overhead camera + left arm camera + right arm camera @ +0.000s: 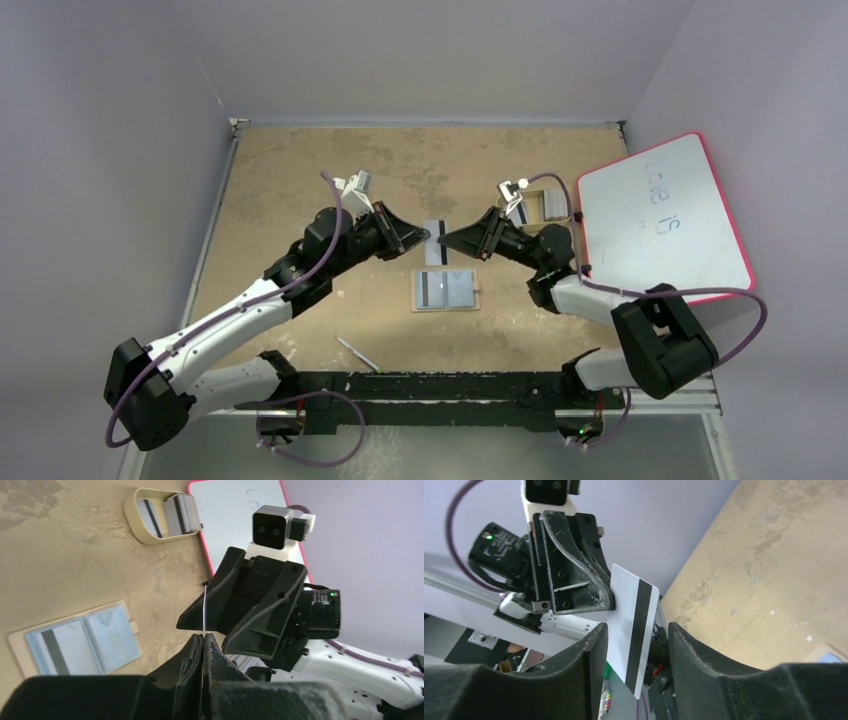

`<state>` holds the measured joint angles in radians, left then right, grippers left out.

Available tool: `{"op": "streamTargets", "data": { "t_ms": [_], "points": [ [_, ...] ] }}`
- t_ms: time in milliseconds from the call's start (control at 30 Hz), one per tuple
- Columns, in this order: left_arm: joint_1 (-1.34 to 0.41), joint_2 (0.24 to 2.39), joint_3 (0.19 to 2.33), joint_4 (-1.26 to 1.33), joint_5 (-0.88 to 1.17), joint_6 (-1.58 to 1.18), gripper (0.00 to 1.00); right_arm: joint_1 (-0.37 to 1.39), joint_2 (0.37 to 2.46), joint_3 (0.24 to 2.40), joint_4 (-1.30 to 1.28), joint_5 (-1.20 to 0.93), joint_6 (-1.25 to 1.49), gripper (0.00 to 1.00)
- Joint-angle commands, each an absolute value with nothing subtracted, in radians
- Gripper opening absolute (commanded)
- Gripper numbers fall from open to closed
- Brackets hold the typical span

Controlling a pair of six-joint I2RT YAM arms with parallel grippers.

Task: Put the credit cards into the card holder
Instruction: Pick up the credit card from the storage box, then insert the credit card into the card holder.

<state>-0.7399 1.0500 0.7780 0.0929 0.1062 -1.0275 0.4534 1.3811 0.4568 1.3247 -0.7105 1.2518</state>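
Note:
A pale credit card with a dark stripe hangs in the air between both grippers over the middle of the table. My left gripper is shut on one edge of it, the card showing edge-on. My right gripper stands open around the card's other end, fingers apart from it. Below lies the open tan card holder with one striped card in its left pocket. More credit cards stand in the beige tray.
A pink-edged whiteboard lies at the right, partly over the table edge, next to the tray. A thin pen lies near the front edge. Walls close in the left and back.

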Motion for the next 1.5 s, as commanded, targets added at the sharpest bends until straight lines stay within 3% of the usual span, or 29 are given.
{"op": "streamTargets", "data": {
  "t_ms": [0, 167, 433, 1000, 1467],
  "points": [
    [-0.735, 1.066, 0.839, -0.017, 0.029, -0.966, 0.00, 0.455, 1.283, 0.506, 1.022, -0.671, 1.049, 0.55],
    [-0.735, 1.124, 0.850, -0.082, -0.003, -0.938, 0.00, 0.456, 1.148, 0.566, 0.565, -0.475, 0.804, 0.65],
    [-0.733, 1.253, 0.773, 0.065, 0.086, -0.984, 0.00, 0.456, 1.167, 0.603, 0.193, -0.287, 0.624, 0.63],
    [-0.724, 1.521, 0.641, 0.385, 0.206, -1.075, 0.00, 0.510, 1.438, 0.690, 0.010, -0.074, 0.499, 0.55],
    [-0.703, 1.531, 0.589, 0.387, 0.206, -1.040, 0.00, 0.566, 1.527, 0.690, 0.027, -0.031, 0.523, 0.31]
  ]
}}
